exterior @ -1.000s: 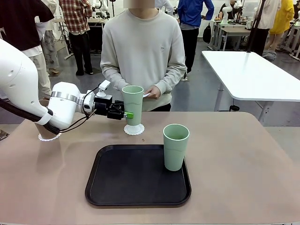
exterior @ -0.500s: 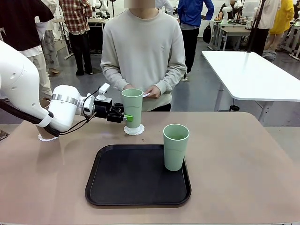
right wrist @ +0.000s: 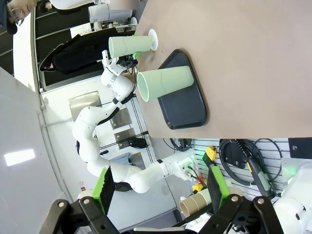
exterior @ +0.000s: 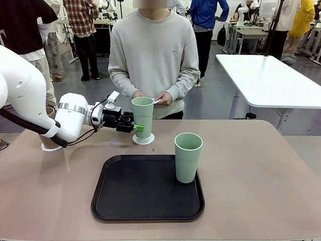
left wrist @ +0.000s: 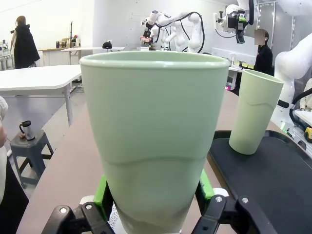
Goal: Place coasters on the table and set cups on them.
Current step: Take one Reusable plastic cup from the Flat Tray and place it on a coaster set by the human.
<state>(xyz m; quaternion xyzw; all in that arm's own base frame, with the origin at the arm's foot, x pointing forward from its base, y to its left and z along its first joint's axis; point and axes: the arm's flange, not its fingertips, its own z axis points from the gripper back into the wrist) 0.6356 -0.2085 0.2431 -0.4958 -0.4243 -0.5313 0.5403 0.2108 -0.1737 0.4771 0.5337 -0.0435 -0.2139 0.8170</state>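
Observation:
My left gripper [exterior: 136, 125] is shut on the lower half of a mint green cup [exterior: 142, 116], which is upright with its base just above a lacy white coaster [exterior: 144, 140] at the far side of the table [exterior: 261, 170]. In the left wrist view that cup [left wrist: 156, 136] sits between the green pads [left wrist: 102, 192]. A second mint cup [exterior: 188, 156] stands on the black tray [exterior: 135, 193]. Another coaster [exterior: 49, 147] lies at the left, half hidden behind my left arm. My right gripper [right wrist: 161, 192] is open and holds nothing, high above the table.
The person stands at the far edge, right behind the held cup, with a small white disc in the hands [exterior: 159, 100]. The tray fills the middle front. The beige top to the right of the tray is bare. A white table [exterior: 271, 80] stands beyond.
My left gripper has lowered the mint cup a little, bringing its base down close to the coaster. The second cup and the tray have not moved.

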